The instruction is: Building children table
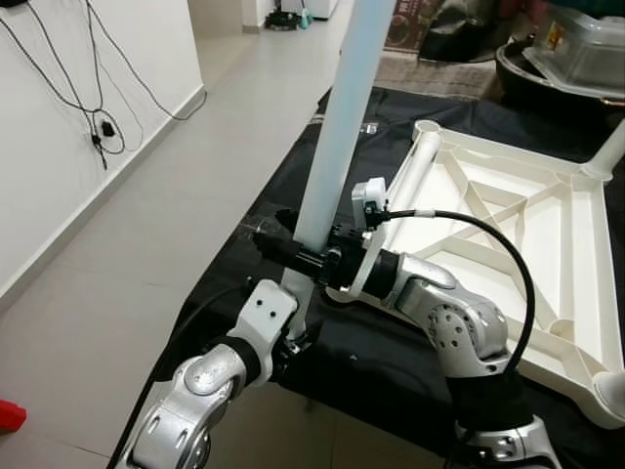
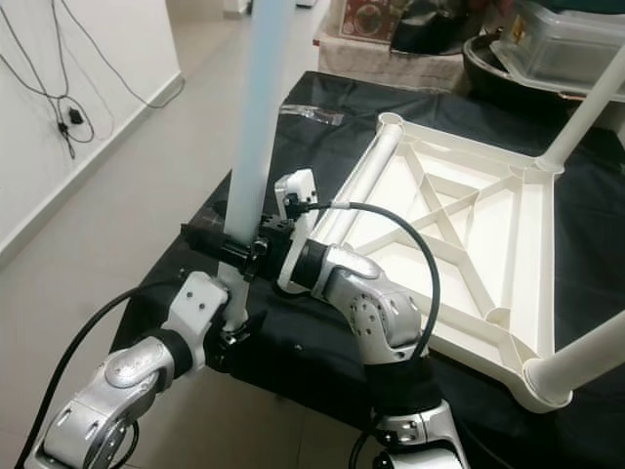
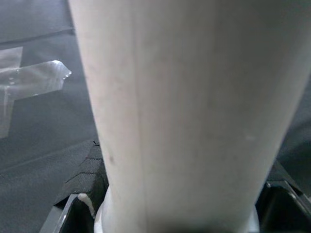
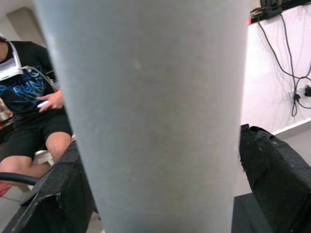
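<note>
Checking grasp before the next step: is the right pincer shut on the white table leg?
Yes, the right pincer is clamped around the upright white table leg, its black fingers on either side in the right wrist view.

Table leg: smooth matt pale plastic, faint specks close up.
Table top: cream moulded plastic, ribbed underside, slight sheen.
Cloth: black woven fabric, matt.
Right gripper: black fingers, rough grainy pads.
Arms: brushed silver metal, white plastic housings.
Floor: pale tile, satin.
</note>
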You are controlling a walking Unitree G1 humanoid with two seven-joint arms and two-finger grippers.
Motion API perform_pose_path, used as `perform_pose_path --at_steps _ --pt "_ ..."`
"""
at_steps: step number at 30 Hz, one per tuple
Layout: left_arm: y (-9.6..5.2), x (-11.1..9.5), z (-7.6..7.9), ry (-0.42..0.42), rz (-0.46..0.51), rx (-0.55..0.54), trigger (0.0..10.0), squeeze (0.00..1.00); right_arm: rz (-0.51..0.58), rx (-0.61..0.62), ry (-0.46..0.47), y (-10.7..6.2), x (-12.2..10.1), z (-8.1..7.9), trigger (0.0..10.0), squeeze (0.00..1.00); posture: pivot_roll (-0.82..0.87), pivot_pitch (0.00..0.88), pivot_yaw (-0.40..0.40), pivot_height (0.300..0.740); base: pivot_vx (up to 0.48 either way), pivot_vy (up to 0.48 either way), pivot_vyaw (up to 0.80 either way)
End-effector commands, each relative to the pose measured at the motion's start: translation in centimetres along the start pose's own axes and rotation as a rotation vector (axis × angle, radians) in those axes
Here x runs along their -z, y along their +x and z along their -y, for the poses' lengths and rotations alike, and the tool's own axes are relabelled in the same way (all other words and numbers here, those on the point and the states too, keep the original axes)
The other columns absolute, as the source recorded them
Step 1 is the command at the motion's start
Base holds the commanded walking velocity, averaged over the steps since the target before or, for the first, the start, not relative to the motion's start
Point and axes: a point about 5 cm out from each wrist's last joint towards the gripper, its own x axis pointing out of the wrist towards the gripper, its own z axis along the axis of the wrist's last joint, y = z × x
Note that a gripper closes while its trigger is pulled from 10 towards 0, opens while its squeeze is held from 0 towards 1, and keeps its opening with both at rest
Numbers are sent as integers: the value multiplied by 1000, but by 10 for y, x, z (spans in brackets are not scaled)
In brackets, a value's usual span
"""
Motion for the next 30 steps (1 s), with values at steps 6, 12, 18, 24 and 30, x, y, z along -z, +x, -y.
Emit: perform_pose_path --at_steps 6,12,18,24,30 --pt "-23 0 2 -129 -20 272 10000 0 -21 -143 -15 -4 -8 -1 10000 0 108 40 -36 740 0 0 0" --pt "-46 0 10 -302 -59 549 10000 0 -74 -320 41 -13 -9 -5 10000 0 103 32 -34 740 0 0 0" --pt "-58 5 15 -313 -105 646 10000 0 -101 -420 67 -16 -7 -13 10000 0 104 34 -34 740 0 0 0" --pt "-65 13 16 -271 -163 691 10000 0 -123 -442 107 -12 -1 -20 10000 0 99 45 -28 740 0 0 0" --pt "-65 14 16 -244 -185 712 10000 0 -130 -470 149 -9 1 -26 10000 0 92 58 -26 740 0 0 0"
